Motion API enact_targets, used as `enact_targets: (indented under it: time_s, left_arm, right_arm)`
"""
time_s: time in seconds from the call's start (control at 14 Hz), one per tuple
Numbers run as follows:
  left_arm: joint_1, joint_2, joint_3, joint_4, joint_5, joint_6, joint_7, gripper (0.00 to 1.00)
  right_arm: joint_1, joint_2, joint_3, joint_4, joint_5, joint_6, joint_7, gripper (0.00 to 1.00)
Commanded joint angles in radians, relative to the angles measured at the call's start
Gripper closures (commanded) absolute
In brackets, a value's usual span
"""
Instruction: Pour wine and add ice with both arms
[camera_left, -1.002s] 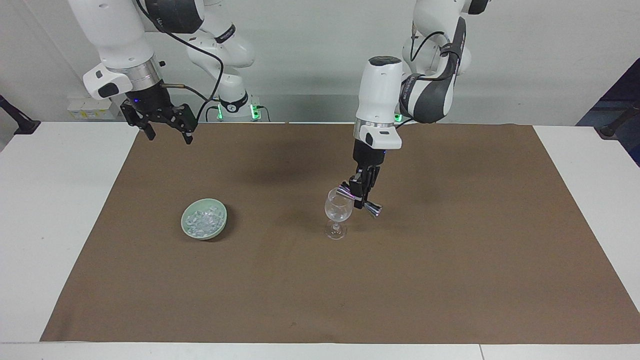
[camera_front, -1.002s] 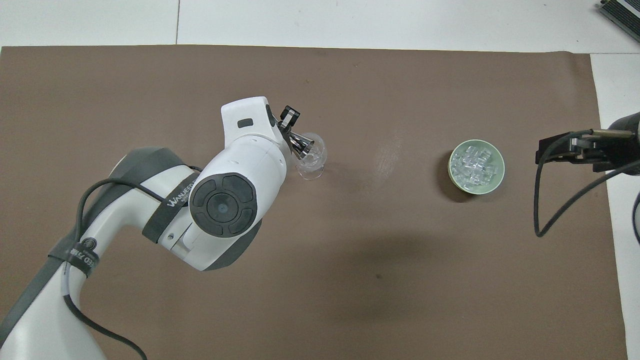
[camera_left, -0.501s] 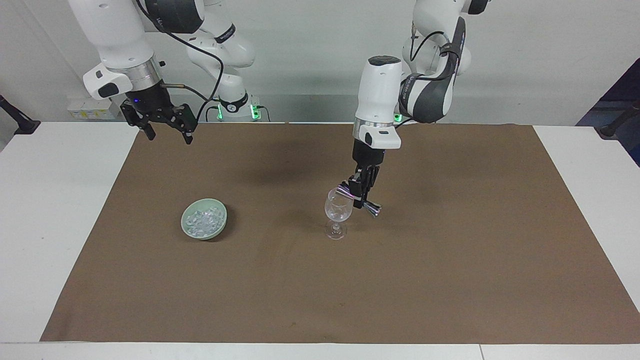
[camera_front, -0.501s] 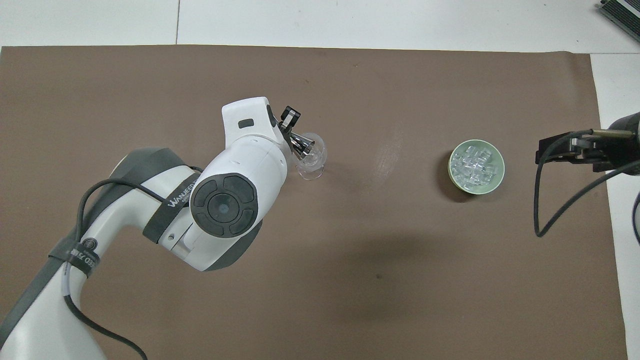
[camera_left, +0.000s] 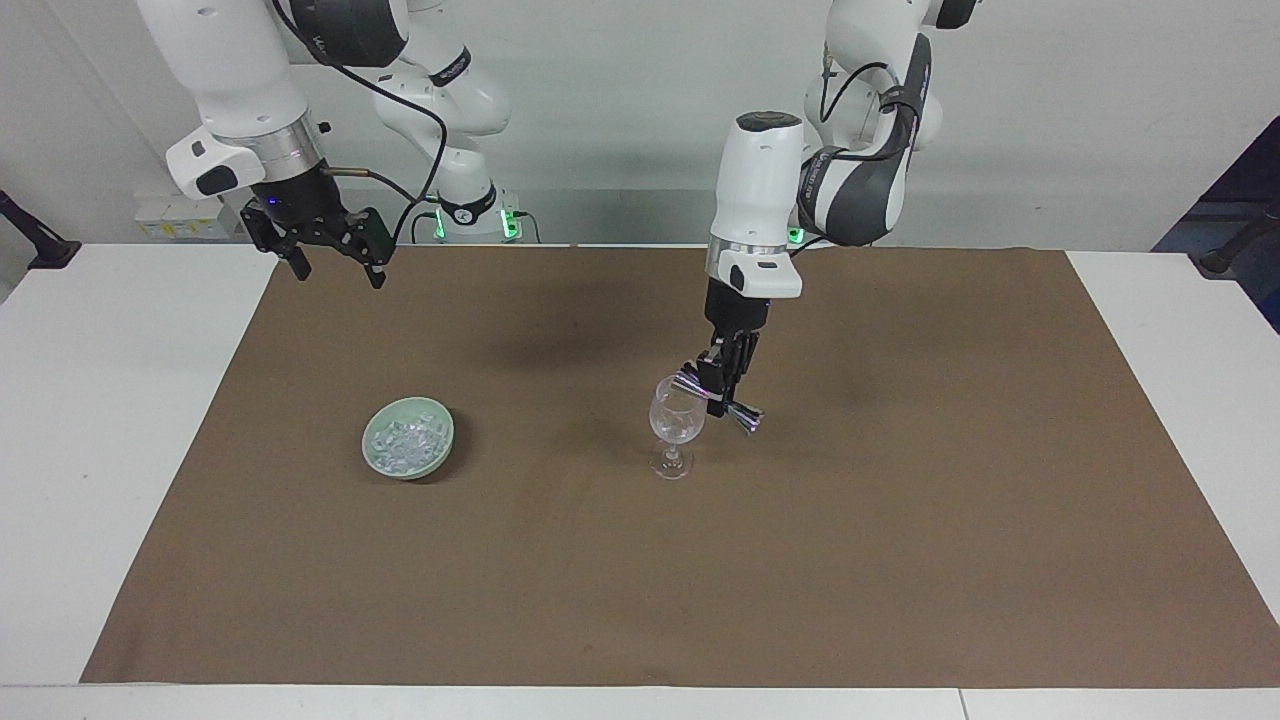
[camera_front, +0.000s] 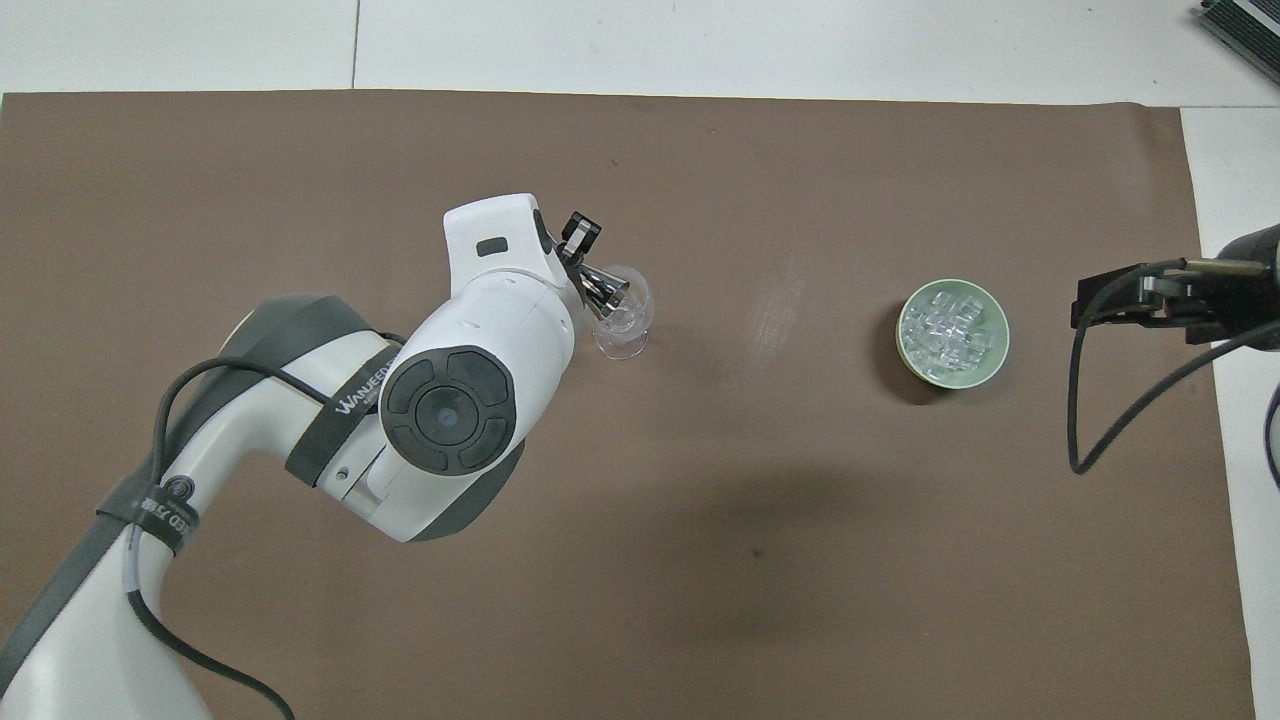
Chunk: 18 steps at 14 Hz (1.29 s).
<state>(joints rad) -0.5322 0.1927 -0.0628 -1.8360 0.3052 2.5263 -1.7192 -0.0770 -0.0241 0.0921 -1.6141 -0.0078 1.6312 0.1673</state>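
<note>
A clear wine glass (camera_left: 676, 425) (camera_front: 625, 322) stands upright mid-mat. My left gripper (camera_left: 722, 385) (camera_front: 574, 250) hangs just above its rim, shut on a small silver jigger (camera_left: 745, 417) (camera_front: 600, 287). The jigger is tilted, with one end over the glass's mouth. The wine is out of view, and the glass looks clear. The ice (camera_left: 404, 441) (camera_front: 950, 328) is heaped in a pale green bowl (camera_left: 440, 459) (camera_front: 905, 350) toward the right arm's end. My right gripper (camera_left: 338, 272) (camera_front: 1090, 305) waits open in the air over the mat's edge, holding nothing.
A brown mat (camera_left: 900, 560) (camera_front: 700, 560) covers most of the white table (camera_left: 90, 450). The left arm's elbow and wrist (camera_front: 440, 410) cover part of the mat in the overhead view. A black cable (camera_front: 1100, 440) hangs from the right wrist.
</note>
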Motion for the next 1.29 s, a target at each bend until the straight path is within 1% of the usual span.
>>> enact_targets:
  time_s: [0.0,0.29,0.43,1.22]
  left_arm:
    - [-0.022,-0.010,0.018,0.015,0.022,-0.021,-0.023,1.00]
    - [-0.014,-0.006,0.020,0.018,0.022,-0.011,-0.017,1.00]
    - [-0.008,0.001,0.020,0.037,0.023,-0.011,-0.011,1.00]
    - [-0.003,0.019,0.021,0.034,0.026,0.025,-0.010,1.00]
  right_arm:
    - [-0.021,-0.019,0.009,-0.023,0.006,0.013,-0.026,0.00]
    - [-0.021,-0.019,0.009,-0.023,0.006,0.012,-0.026,0.00]
    - [-0.021,-0.019,0.009,-0.023,0.006,0.012,-0.026,0.00]
    - [-0.021,-0.019,0.009,-0.023,0.006,0.013,-0.026,0.00]
